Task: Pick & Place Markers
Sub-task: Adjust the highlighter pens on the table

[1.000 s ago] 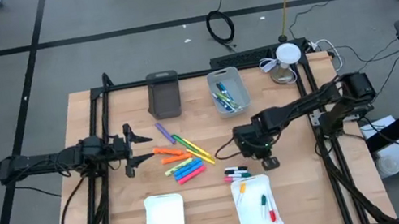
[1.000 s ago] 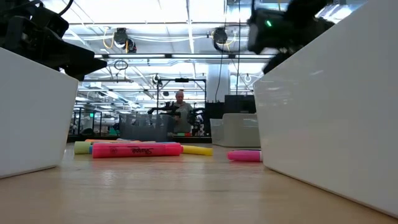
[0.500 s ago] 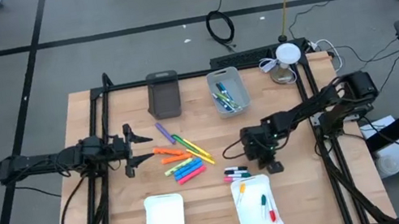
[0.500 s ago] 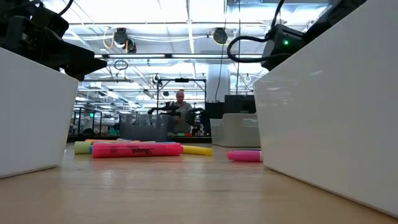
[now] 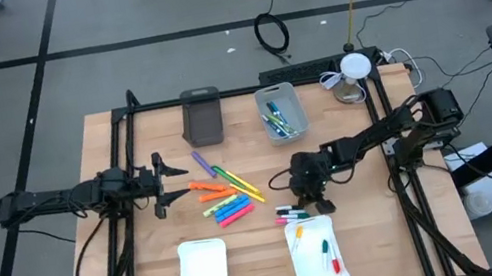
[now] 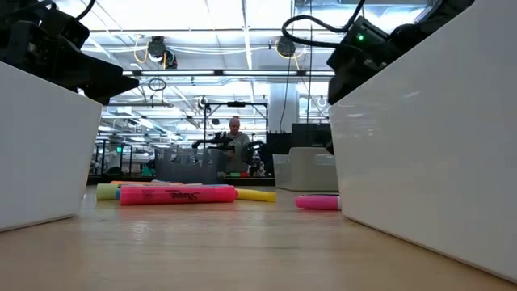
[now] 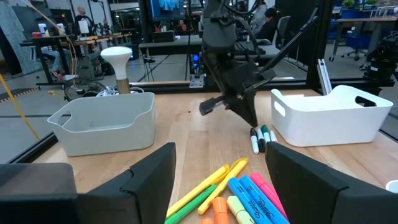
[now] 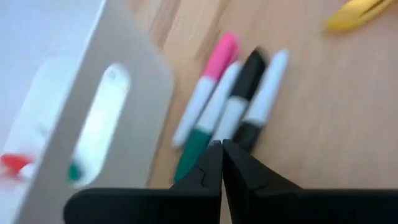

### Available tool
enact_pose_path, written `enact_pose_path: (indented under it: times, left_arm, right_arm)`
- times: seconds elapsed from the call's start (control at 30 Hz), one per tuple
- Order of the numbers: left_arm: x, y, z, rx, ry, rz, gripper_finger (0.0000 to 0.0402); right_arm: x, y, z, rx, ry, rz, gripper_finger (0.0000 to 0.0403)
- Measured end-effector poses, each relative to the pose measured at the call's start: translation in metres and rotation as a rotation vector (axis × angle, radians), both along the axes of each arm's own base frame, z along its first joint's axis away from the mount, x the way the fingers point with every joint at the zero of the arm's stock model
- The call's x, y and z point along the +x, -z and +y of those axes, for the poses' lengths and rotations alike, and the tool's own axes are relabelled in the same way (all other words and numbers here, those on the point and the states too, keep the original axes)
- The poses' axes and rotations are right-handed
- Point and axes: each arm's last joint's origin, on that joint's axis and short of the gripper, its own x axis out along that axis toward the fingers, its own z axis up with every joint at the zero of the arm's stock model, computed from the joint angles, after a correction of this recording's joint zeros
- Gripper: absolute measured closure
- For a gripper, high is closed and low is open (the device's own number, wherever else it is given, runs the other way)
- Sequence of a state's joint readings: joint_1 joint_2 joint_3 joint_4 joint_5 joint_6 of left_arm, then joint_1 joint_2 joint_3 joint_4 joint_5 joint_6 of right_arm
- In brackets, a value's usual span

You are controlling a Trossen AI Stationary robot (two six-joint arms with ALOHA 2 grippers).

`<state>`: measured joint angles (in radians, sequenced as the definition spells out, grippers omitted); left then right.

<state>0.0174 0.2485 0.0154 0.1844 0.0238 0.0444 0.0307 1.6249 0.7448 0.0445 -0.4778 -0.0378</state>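
Markers (image 5: pixel 224 195) lie loose mid-table on the wooden table (image 5: pixel 365 239), chunky ones fanned with long axes running left to right, some angled. Thin white-barrelled markers (image 5: pixel 291 214) lie side by side just beyond the right white tray (image 5: pixel 317 271), axes left-right. Right gripper (image 5: pixel 318 204) hangs clenched, empty, above them. Left gripper (image 5: pixel 161 185) waits released at left. A person (image 6: pixel 234 145) stands in the workshop beyond.

Blurred markers (image 8: pixel 233 102) beside cropped tray (image 8: pixel 81 118)
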Motion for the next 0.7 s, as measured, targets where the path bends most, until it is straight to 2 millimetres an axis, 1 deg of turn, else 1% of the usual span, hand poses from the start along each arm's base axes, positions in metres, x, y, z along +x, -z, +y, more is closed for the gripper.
enact_pose_path:
  times: [0.1,0.17,0.27,0.4,0.6,0.7]
  left_arm:
    - [0.0,0.0,0.0,0.0,0.0,0.0,0.0151]
    - [0.0,0.0,0.0,0.0,0.0,0.0,0.0151]
    - [0.0,0.0,0.0,0.0,0.0,0.0,0.0151]
    - [0.0,0.0,0.0,0.0,0.0,0.0,0.0151]
    - [0.0,0.0,0.0,0.0,0.0,0.0,0.0151]
    - [0.0,0.0,0.0,0.0,0.0,0.001,0.0151]
  right_arm:
    - [0.005,-0.003,-0.002,-0.07,0.052,-0.064,0.0403]
    - [0.007,-0.004,-0.002,-0.082,0.07,-0.084,0.0403]
    - [0.008,-0.006,-0.001,-0.002,0.058,-0.085,0.0403]
    - [0.005,-0.006,0.005,0.115,-0.029,-0.047,0.0403]
    - [0.0,-0.003,0.008,0.142,-0.045,0.023,0.0403]
    - [0.0,0.004,0.011,0.14,-0.051,0.059,0.0403]
